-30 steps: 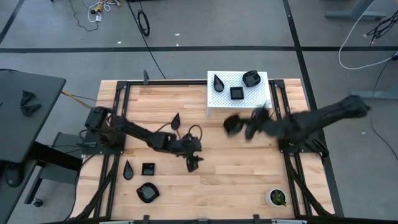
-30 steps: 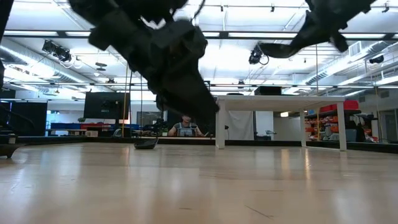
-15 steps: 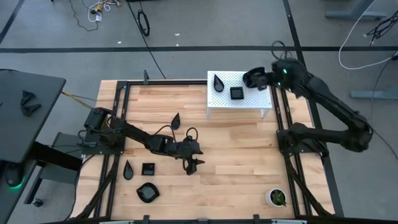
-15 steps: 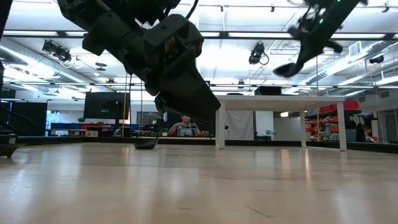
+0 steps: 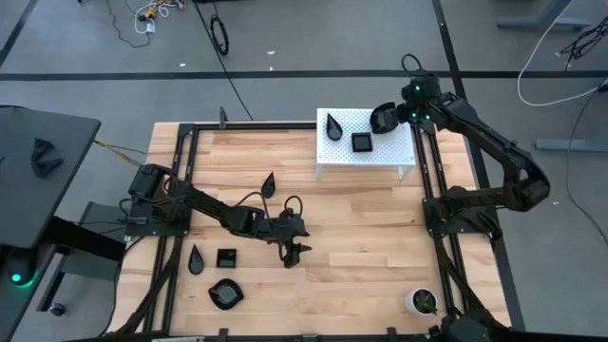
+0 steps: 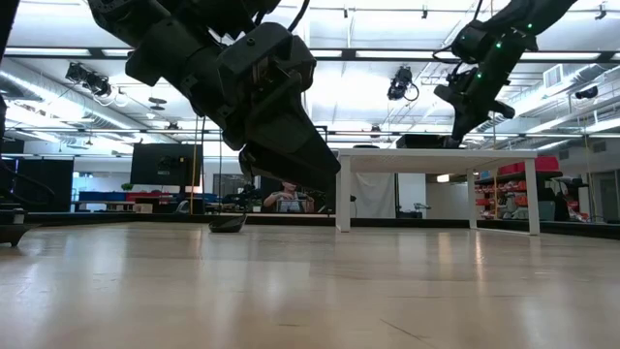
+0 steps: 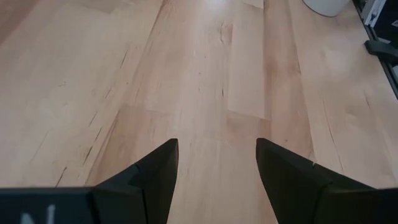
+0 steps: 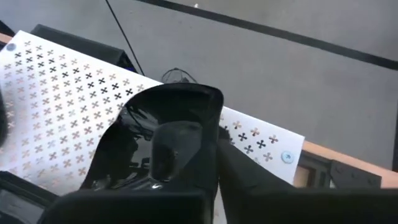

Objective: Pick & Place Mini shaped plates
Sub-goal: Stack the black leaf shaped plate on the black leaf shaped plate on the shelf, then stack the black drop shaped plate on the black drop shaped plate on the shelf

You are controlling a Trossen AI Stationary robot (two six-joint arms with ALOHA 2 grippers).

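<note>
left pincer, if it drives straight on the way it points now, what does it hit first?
Bare wood. The left pincer, open and empty, points down at the table, with nothing between its tips. Farther ahead only the white pot shows at the frame's edge, off that line. Depth is uncertain.

Left gripper (image 5: 294, 253): bare wood all round and ahead, free passage; nearest obstacles are square plate (image 5: 226, 257) and teardrop plate (image 5: 268, 183), both well apart. Right gripper (image 5: 388, 117): white stand (image 5: 380, 150) below, square dish (image 5: 362, 142) just beside.
</note>
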